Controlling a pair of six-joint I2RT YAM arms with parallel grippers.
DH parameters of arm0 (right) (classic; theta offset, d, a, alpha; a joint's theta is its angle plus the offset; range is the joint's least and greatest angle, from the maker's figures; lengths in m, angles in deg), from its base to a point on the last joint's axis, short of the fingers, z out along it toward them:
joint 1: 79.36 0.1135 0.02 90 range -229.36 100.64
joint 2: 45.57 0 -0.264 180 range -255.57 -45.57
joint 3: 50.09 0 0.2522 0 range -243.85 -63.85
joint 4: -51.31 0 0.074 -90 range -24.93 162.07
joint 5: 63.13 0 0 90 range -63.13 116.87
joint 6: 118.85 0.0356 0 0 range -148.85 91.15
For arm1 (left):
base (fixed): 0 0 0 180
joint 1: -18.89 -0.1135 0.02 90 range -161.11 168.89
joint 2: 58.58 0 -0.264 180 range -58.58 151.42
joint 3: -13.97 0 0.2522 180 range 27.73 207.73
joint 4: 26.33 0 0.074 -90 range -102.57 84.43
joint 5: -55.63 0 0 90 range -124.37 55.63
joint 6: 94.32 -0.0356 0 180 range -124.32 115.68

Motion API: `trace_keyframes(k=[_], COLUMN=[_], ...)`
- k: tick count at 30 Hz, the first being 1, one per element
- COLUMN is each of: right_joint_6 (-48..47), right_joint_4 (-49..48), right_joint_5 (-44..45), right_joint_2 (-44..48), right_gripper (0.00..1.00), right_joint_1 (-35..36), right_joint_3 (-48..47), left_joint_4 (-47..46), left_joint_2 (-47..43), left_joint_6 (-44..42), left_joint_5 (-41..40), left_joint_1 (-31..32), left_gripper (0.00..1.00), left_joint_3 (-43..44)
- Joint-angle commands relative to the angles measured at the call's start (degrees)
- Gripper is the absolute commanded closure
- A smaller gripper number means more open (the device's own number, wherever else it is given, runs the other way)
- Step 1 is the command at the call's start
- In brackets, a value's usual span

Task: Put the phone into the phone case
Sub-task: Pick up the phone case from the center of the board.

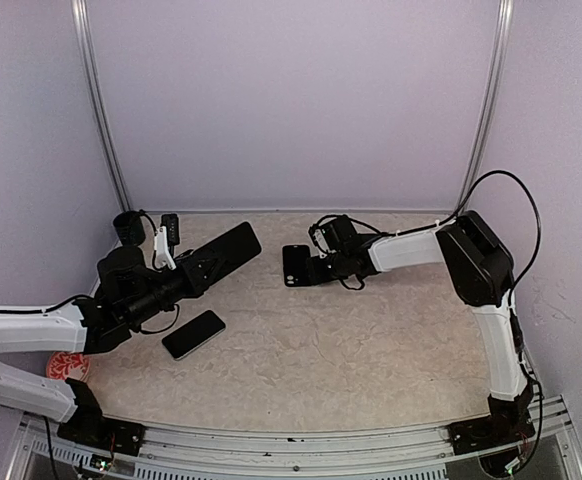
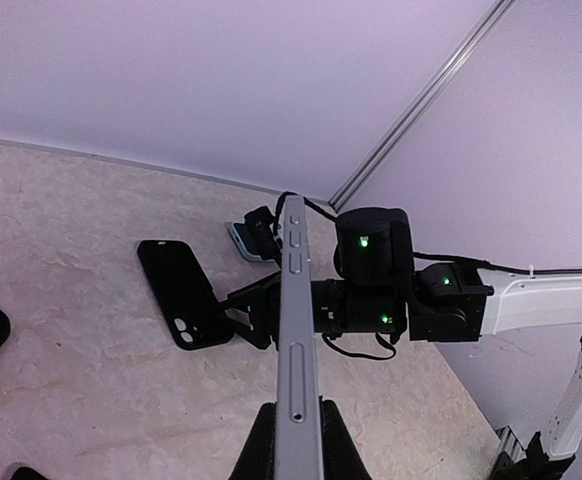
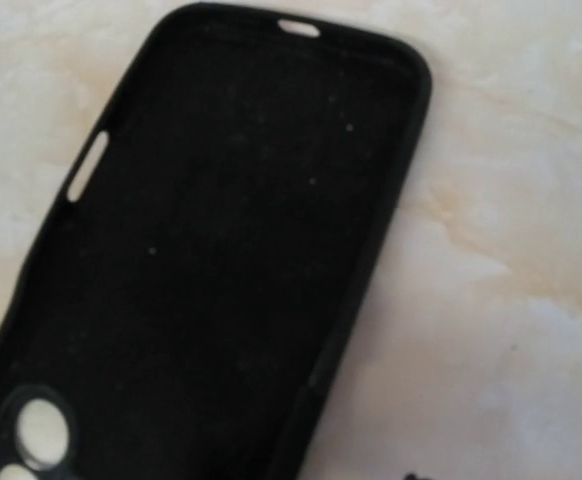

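Note:
The phone point(image 1: 226, 250), a dark slab, is held tilted above the table at the left, with my left gripper point(image 1: 193, 268) shut on its lower end. In the left wrist view the phone point(image 2: 296, 330) stands edge-on with a silver rim, pinched between the black fingers point(image 2: 259, 445). The black phone case point(image 1: 296, 265) lies flat, hollow side up, near the table's middle back. My right gripper point(image 1: 313, 268) is at the right edge of the phone case point(image 2: 183, 293). The phone case point(image 3: 211, 250) fills the right wrist view, which shows no fingers.
A second dark phone point(image 1: 193, 333) lies on the table below the held one. A red round object point(image 1: 68, 366) sits at the near left. Small black items point(image 1: 126, 225) stand at the back left corner.

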Motion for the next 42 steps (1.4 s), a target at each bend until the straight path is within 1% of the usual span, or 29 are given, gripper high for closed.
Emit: trace_keyframes(k=[1, 8, 12, 14, 16, 22, 23, 26, 27, 30, 36, 42], right_joint_6=[-0.16, 0.74, 0.98, 1.3, 1.75, 3.0, 3.01, 3.05, 3.37, 4.88, 8.03, 5.33], right_joint_4=[1.81, 3.78, 5.41, 5.62, 5.86, 6.03, 5.75, 4.57, 4.0, 0.64, -10.11, -10.05], right_joint_5=[2.09, 1.19, 0.98, 0.99, 0.35, -1.08, -1.33, -3.11, -4.17, -8.55, -18.03, -17.52], right_joint_2=[-1.93, -4.22, -5.89, -6.16, -6.4, -6.05, -5.88, -5.39, -5.25, -4.17, -0.35, 2.38], right_gripper=[0.56, 0.7, 0.72, 0.74, 0.81, 0.83, 0.86, 0.98, 1.0, 1.0, 1.0, 1.0], right_joint_1=[0.59, 0.44, 0.48, 0.39, 0.07, -0.72, -0.77, -0.9, -1.14, -2.2, -5.18, -5.21], right_joint_3=[-2.54, -6.98, -9.58, -9.85, -9.86, -8.73, -8.46, -7.64, -7.13, -3.93, 5.37, 7.57], left_joint_4=[-5.11, -5.34, -5.36, -5.25, -5.24, -5.7, -5.85, -6.28, -6.37, -6.48, -6.45, -6.29], left_joint_2=[0.11, 0.46, 0.37, 0.18, -0.08, -0.07, 0.04, 0.54, 0.71, 0.94, 0.68, 1.7], left_joint_6=[0.57, 0.39, 0.31, 0.2, 0.25, 0.39, 0.42, 0.59, 0.69, 0.79, 0.92, 0.92], left_joint_5=[-0.85, -1.0, -1.08, -1.25, -1.4, -1.2, -1.11, -0.8, -0.7, -0.48, -0.21, 0.68], left_joint_1=[-0.32, -0.34, -0.4, -0.42, -0.4, -0.49, -0.48, -0.57, -0.57, -0.58, -0.75, -0.84], left_gripper=[1.0, 1.0, 1.0, 1.0, 1.0, 1.0, 1.0, 1.0, 1.0, 1.0, 1.0, 1.0], left_joint_3=[-0.21, -0.3, -0.41, -0.6, -0.79, -1.0, -1.0, -0.78, -0.79, -0.82, -1.29, -0.64])
